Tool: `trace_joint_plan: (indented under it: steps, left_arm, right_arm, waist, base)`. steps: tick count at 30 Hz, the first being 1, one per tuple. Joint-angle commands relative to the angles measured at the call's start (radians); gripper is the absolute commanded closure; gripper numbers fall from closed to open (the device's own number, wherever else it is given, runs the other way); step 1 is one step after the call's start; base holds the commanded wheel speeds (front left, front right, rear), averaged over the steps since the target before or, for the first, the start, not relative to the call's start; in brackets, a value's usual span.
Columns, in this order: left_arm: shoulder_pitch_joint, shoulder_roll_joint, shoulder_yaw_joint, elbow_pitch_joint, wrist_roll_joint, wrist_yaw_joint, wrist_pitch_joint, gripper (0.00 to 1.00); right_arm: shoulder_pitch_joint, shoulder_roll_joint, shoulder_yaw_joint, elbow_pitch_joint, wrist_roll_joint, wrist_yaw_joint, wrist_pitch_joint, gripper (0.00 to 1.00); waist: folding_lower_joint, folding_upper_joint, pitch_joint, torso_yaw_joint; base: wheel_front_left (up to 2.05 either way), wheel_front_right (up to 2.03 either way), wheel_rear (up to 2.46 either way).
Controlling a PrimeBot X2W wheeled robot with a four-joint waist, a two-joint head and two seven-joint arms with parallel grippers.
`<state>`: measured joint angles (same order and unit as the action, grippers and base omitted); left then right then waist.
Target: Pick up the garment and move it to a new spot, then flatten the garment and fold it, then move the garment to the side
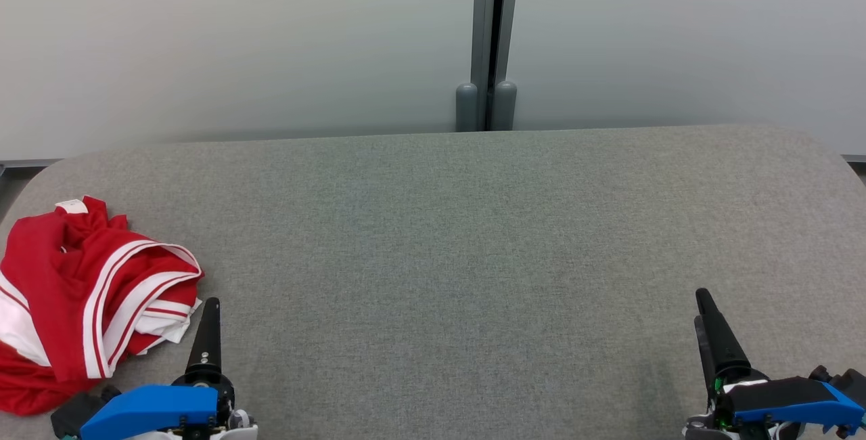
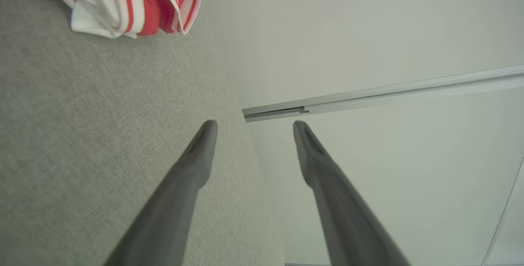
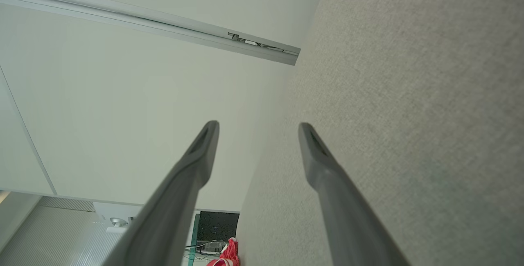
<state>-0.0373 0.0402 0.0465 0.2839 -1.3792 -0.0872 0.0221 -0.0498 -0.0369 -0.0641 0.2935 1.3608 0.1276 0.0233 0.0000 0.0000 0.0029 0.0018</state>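
Well, plenty of room out there: the grey cloth-covered table (image 1: pixel 473 237) lies bare from the middle right across to its rounded far-right corner. Its far edge runs along the pale wall panels (image 1: pixel 237 40), which are split by a grey post (image 1: pixel 490 40). Over at the left edge, on the near side, sits the garment (image 1: pixel 81 291). It's a red piece with white stripes, bunched in a heap with folds doubled over, and a small white tag (image 1: pixel 71 206) pokes up at its far end. Whether it spills over the table's left side I can't quite say, as the frame cuts it off. Now the left gripper (image 2: pixel 254 129) hangs just right of the heap's near hem, fingers spread wide, nothing between them, clear of the cloth. And the right gripper (image 3: pixel 258 129), well apart at the near right, is likewise wide open and empty.
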Motion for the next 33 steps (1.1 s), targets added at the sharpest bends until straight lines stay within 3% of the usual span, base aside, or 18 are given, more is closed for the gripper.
trace_joint_plan:
  steps: [1, 11, 33]
  left_arm:
    - [-0.014, 0.012, -0.015, -0.022, 0.054, 0.01, -0.014, 0.0]
    - [-0.013, 0.03, -0.074, -0.022, 0.253, 0.035, -0.054, 0.0]
    - [-0.015, 0.058, -0.155, -0.019, 0.577, 0.066, -0.126, 0.0]
  right_arm:
    - [-0.016, -0.005, 0.004, -0.022, -0.055, 0.002, -0.015, 0.0]
    - [-0.004, -0.007, 0.007, -0.03, -0.265, 0.002, -0.055, 0.0]
    - [0.002, -0.01, 0.025, -0.034, -0.58, 0.003, -0.127, 0.0]
  waist:
    - [0.0, 0.0, 0.0, 0.001]
    - [0.0, 0.0, -0.003, 0.007]
    - [0.0, 0.0, -0.004, 0.02]
  base:
    - [0.0, 0.0, 0.0]
    - [0.0, 0.0, 0.0]
    - [0.0, 0.0, 0.0]
